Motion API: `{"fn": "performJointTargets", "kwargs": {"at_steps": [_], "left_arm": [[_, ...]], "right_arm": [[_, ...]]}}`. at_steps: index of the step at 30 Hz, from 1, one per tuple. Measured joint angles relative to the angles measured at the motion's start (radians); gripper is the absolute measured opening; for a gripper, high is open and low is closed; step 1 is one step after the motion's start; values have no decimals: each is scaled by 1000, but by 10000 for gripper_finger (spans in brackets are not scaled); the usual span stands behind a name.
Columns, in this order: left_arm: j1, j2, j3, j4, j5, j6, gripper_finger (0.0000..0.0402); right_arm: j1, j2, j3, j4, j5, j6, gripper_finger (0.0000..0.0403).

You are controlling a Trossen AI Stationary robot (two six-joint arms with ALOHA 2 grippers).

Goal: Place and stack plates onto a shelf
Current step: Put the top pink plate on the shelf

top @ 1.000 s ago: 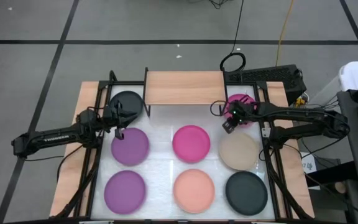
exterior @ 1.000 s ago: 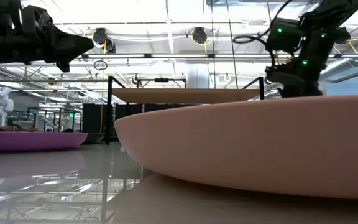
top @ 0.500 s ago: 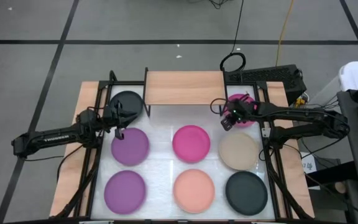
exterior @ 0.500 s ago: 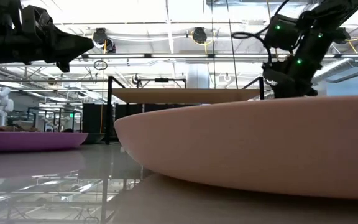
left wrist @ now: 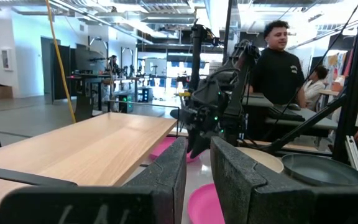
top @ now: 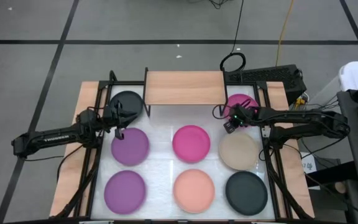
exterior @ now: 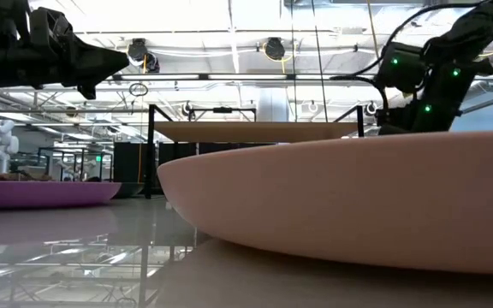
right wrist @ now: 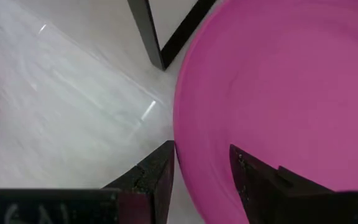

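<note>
Plates, round, shallow and matte, are lying across your white tabletop (top: 160, 158): in the high view you are seeing a black plate (top: 127, 103) left of the light-wood shelf on thin black legs (top: 184, 87), a magenta pink plate (top: 242, 106) to its right, two purple plates (top: 130, 146) down the left column, a second magenta plate (top: 191, 143) and a peach plate (top: 194, 189) in the middle, and a beige plate (top: 239, 151) and second black plate (top: 246, 191) on the right. Your right gripper (top: 230, 123) is sitting at the near-left edge of the back magenta plate. Only the right wrist view is showing you that its fingers (right wrist: 151, 171) are parted, one on either side of that plate's rim (right wrist: 185, 155). Your left gripper (top: 118, 127) is hovering between the back black plate and the upper purple one; its wrist view is showing its fingers (left wrist: 166, 171) slightly apart, holding nothing, with a person in a black shirt (left wrist: 278, 62) beyond the table. The low view is filled mostly by the peach plate's side (exterior: 349, 205), hiding most of the others.
</note>
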Motion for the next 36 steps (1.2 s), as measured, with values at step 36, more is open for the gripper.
{"fn": "performJointTargets", "kwargs": {"at_steps": [36], "left_arm": [[0, 0, 0, 0, 0, 0, 77]], "right_arm": [[-2, -181, -93, 223, 105, -58, 1]]}}
